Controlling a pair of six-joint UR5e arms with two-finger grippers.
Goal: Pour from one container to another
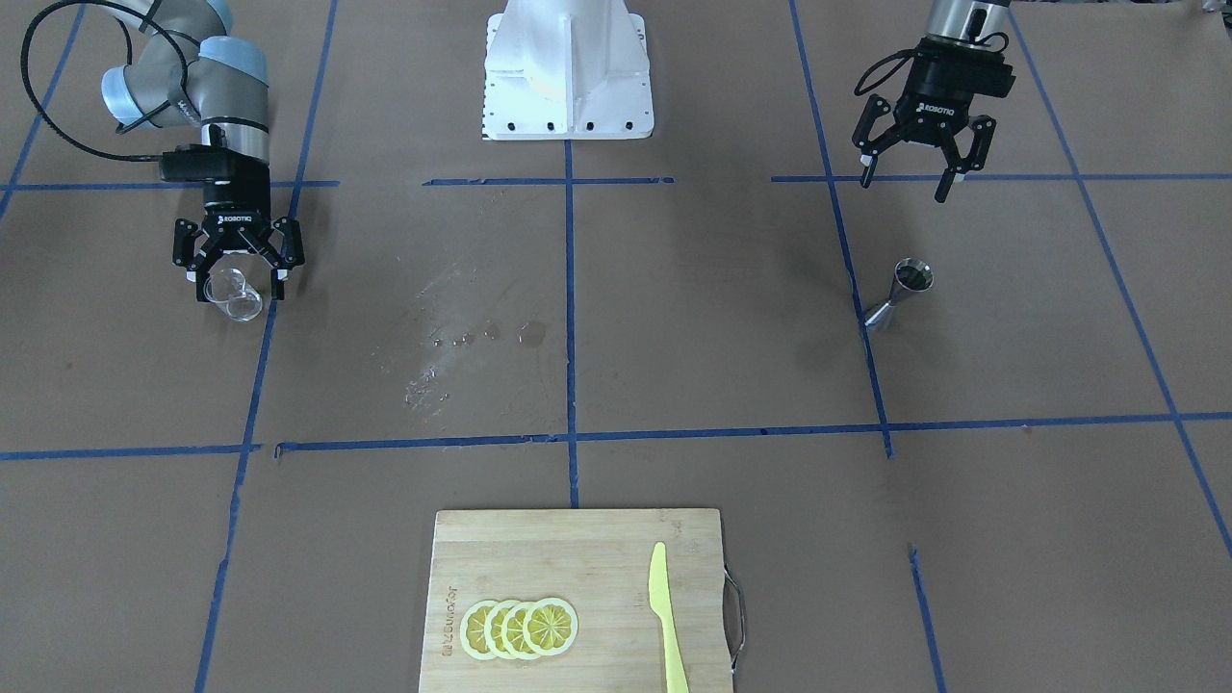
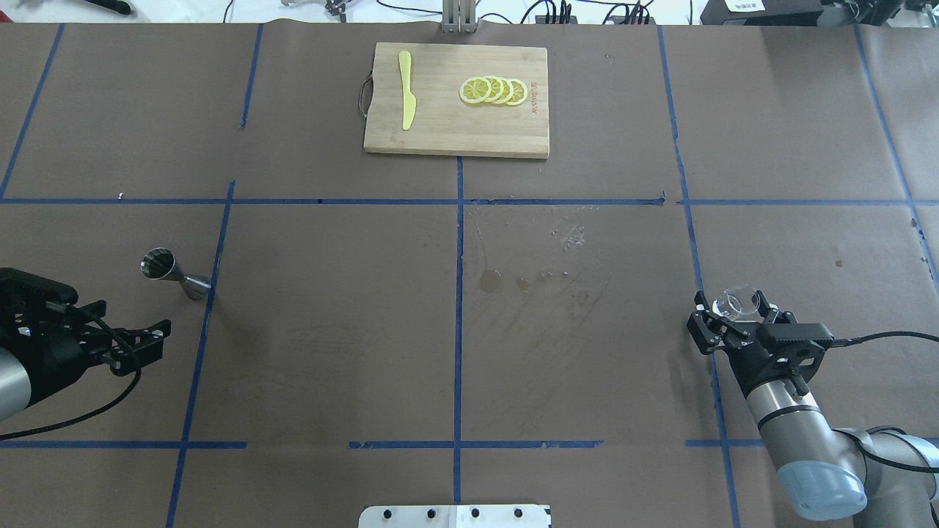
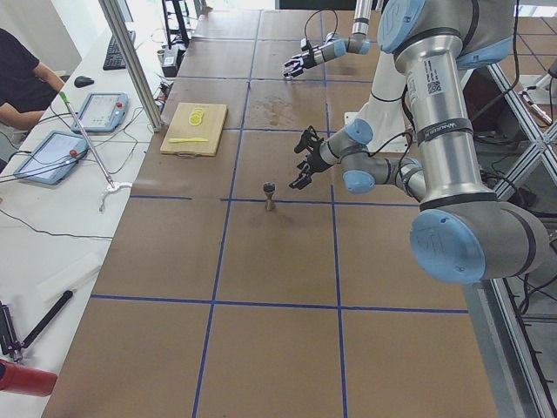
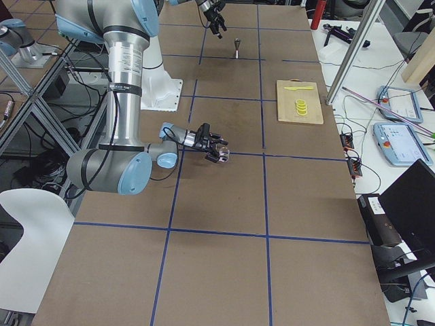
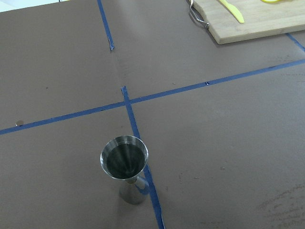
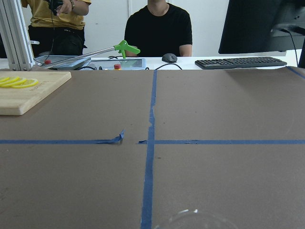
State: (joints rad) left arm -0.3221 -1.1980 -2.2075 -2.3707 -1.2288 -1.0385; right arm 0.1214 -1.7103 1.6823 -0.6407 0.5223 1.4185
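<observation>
Both gape wide: the right gripper (image 2: 732, 301) straddles the clear glass (image 2: 738, 299), far right; the upright jigger (image 2: 173, 273) stands just beyond the left gripper (image 2: 150, 341).

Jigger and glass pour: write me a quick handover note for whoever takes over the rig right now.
Left gripper: open, empty, hovering on the robot's side of the jigger.
Right gripper: looks open, fingers either side of the glass, no clear clamp.
Jigger stands upright on the robot's left; glass is on its right, far apart.
Done: cannot tell. There are wet spots mid-table, and the contents of both containers are unclear.
Left: grip one container, carry it to the other, pour.
</observation>
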